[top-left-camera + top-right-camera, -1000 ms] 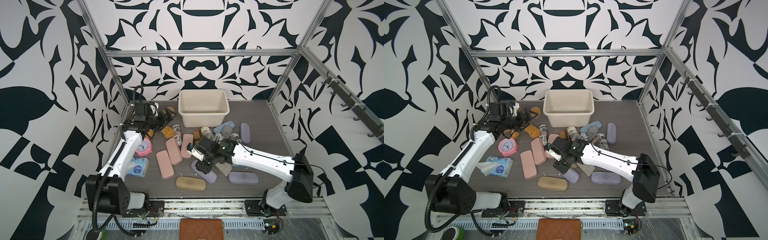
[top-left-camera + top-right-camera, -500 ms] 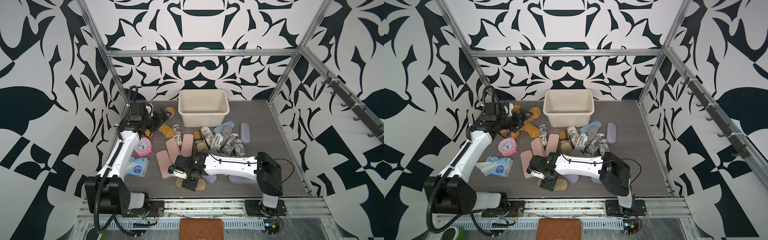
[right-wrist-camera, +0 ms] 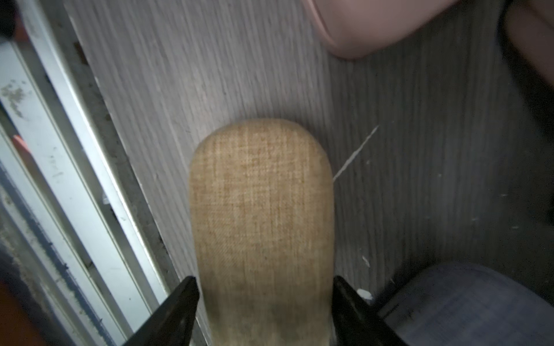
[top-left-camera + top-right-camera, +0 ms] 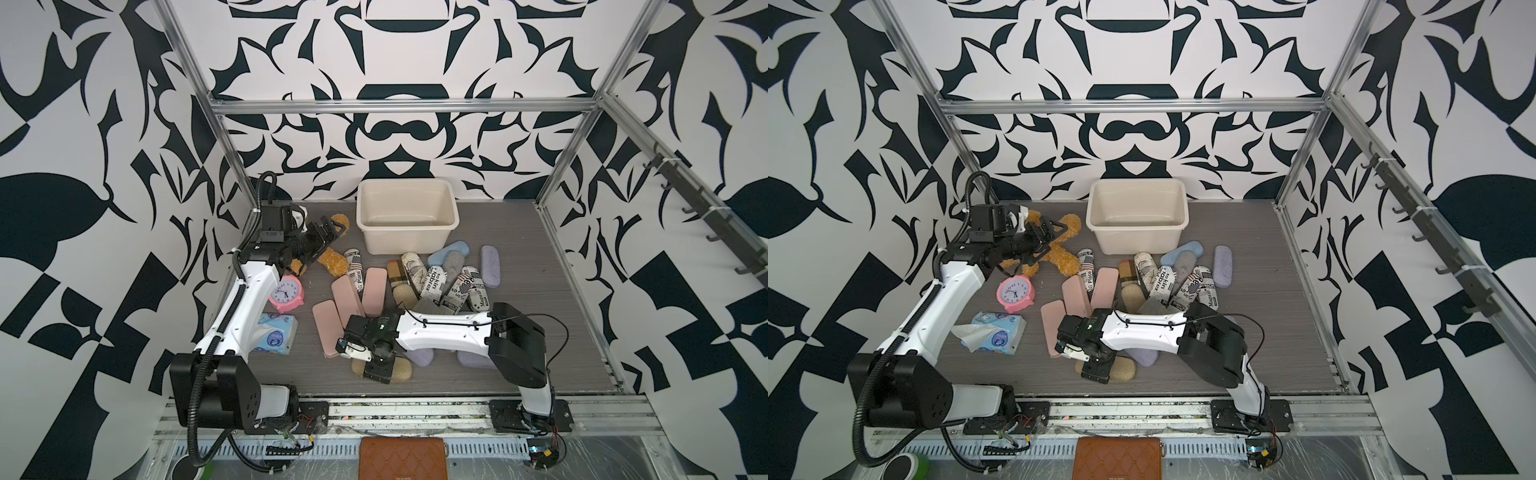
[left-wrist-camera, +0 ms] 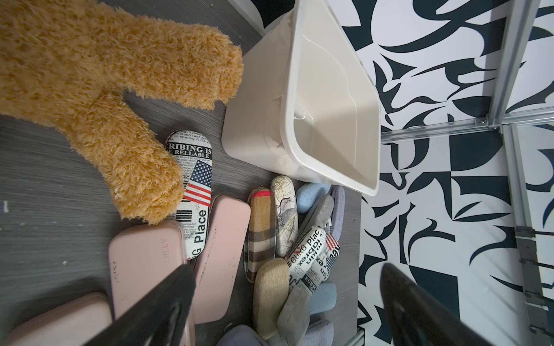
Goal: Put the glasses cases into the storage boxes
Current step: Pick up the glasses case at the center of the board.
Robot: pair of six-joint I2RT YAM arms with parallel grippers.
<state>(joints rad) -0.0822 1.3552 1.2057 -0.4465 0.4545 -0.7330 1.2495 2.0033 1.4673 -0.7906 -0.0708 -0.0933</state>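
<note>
While the left gripper (image 4: 329, 226) hangs wide open with nothing in it at the far left of the table (image 4: 540, 316), by the tan plush toy (image 4: 332, 262), the right gripper (image 4: 376, 370) is down near the table's near edge, its jaws astride a tan glasses case (image 4: 402, 370) that lies flat on the boards. In the right wrist view the jaws stand partway open and each of the black fingertips (image 3: 187, 292) sits right against a long side of that case; whether they press it or only touch it I cannot tell. The cream-white tub (image 4: 407, 243) stands at the far middle of the table, its pale floor in plain view in both top views. The other glasses cases lie loose between the tub and the right arm: three pink cases (image 4: 374, 286) side by side left of centre, a newspaper-print case (image 4: 354, 270) just beside the plush toy's leg, and a heap just near of the tub holding more newspaper-print cases (image 4: 432, 282), a plaid case (image 4: 395, 272), a second tan case (image 4: 405, 296), a grey felt case (image 4: 452, 266) and a light blue case (image 4: 449, 250). A lilac case (image 4: 490, 266) lies alone at the right of the heap, and two more lilac cases (image 4: 420, 356) lie partly under the right arm. A pink alarm clock (image 4: 286, 294) and a tissue packet (image 4: 274, 336) sit at the left beside the left arm, and a brown quilted wallet (image 4: 401, 457) lies off the table, beyond its near rail
</note>
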